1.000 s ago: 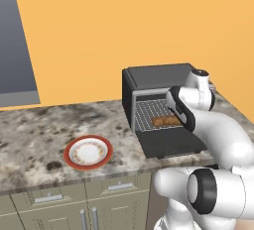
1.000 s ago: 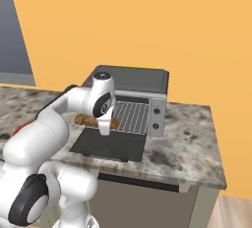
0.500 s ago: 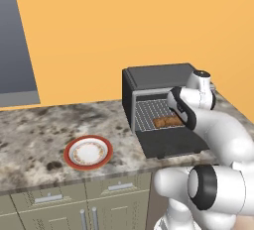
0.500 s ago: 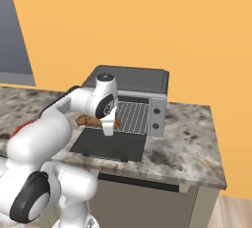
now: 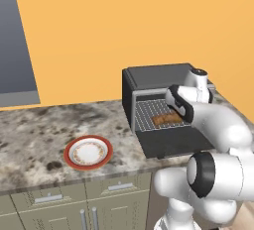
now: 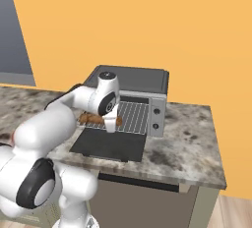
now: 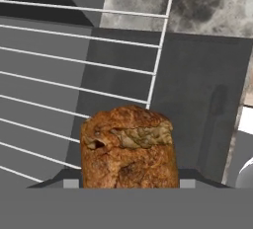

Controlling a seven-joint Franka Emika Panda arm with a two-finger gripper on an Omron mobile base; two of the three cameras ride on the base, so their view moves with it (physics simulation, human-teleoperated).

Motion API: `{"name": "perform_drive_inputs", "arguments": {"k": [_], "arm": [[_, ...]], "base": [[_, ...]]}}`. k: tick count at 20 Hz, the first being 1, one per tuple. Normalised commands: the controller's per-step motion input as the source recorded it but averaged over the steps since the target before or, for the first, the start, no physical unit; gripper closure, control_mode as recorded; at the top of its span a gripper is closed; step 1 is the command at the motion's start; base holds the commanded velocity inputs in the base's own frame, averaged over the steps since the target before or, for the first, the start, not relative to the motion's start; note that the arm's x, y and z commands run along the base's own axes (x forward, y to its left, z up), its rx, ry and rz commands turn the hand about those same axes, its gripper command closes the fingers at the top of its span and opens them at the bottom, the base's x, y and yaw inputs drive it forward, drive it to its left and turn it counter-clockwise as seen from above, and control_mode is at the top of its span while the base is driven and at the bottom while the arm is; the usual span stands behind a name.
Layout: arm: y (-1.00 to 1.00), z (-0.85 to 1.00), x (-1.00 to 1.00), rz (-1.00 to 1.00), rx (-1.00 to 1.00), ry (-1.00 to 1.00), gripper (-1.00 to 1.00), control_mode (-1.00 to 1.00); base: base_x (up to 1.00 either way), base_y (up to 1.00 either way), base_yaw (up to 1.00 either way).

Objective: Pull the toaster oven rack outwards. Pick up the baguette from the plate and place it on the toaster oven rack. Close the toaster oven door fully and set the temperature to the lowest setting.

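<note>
The toaster oven stands on the counter with its door folded down flat. The silver wire rack is pulled out over the door. My gripper is shut on the brown baguette and holds it just above the rack's front part. In the hand view the baguette end hangs by the rack's front edge, over the dark door. The red-rimmed plate lies bare on the counter to the oven's left.
The oven's control strip with small knobs is on its right side. Speckled stone counter stretches on both sides of the oven. An orange wall rises behind, and cabinet drawers run below the counter edge.
The hand with the baguette has crept slightly toward the oven over the rack. Nothing else has moved.
</note>
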Motion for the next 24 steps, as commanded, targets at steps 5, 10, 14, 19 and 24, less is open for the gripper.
{"name": "perform_drive_inputs", "arguments": {"k": [5, 10, 14, 19, 24], "arm": [[0.00, 0.00, 0.23, 0.00, 0.00, 0.00, 1.00, -1.00], [0.00, -0.10, 0.14, 0.00, 0.00, 0.00, 1.00, -1.00], [0.00, -0.16, 0.08, 0.00, 0.00, 0.00, 1.00, -1.00], [0.00, -0.21, 0.07, 0.00, 0.00, 0.00, 1.00, -1.00], [0.00, -0.10, 0.08, 0.00, 0.00, 0.00, 1.00, -1.00]], "base": [[0.00, 0.00, 0.00], [0.00, 0.00, 0.00], [0.00, 0.00, 0.00], [0.00, 0.00, 0.00], [0.00, 0.00, 0.00]]}}
